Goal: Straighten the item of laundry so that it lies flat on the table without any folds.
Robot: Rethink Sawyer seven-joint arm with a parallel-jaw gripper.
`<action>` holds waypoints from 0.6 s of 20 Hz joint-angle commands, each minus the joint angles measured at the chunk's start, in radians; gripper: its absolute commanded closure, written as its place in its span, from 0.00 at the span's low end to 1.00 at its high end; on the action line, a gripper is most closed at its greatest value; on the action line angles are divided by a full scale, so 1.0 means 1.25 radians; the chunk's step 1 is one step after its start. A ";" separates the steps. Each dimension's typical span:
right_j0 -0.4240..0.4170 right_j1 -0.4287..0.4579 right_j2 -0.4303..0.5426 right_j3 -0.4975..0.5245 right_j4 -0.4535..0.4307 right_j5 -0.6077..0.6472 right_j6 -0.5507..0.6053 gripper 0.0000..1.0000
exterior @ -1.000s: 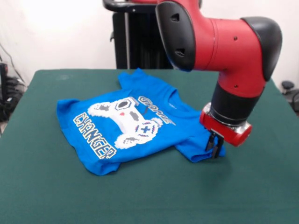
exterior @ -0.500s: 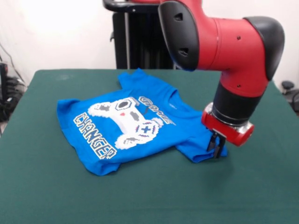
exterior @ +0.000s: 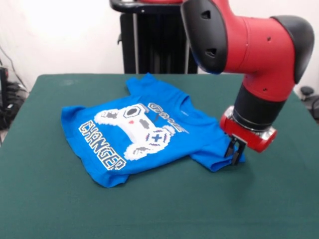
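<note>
A bright blue T-shirt [exterior: 149, 132], the item of laundry, lies on the dark green table [exterior: 164, 204] with its white game controller print facing up. One sleeve points toward the far edge. The other sleeve [exterior: 219, 155] reaches out to the right, still creased. My gripper [exterior: 235, 156] is down at the tip of that right sleeve, shut on the shirt's sleeve edge. The hem at the lower left looks slightly curled.
The red arm [exterior: 259, 55] comes down over the table's right side. A black stand [exterior: 149, 40] rises behind the far edge. Cables hang at the left edge [exterior: 7, 99].
The gripper has moved to the right with the sleeve, drawing that corner of the shirt outward by a small amount. The rest of the shirt has stayed in place.
</note>
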 commanded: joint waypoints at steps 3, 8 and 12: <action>0.030 0.011 0.088 -0.046 -0.005 0.108 -0.109 1.00; 0.034 0.016 0.100 -0.054 -0.001 0.098 -0.102 1.00; 0.040 0.020 0.100 -0.046 -0.008 0.077 -0.099 1.00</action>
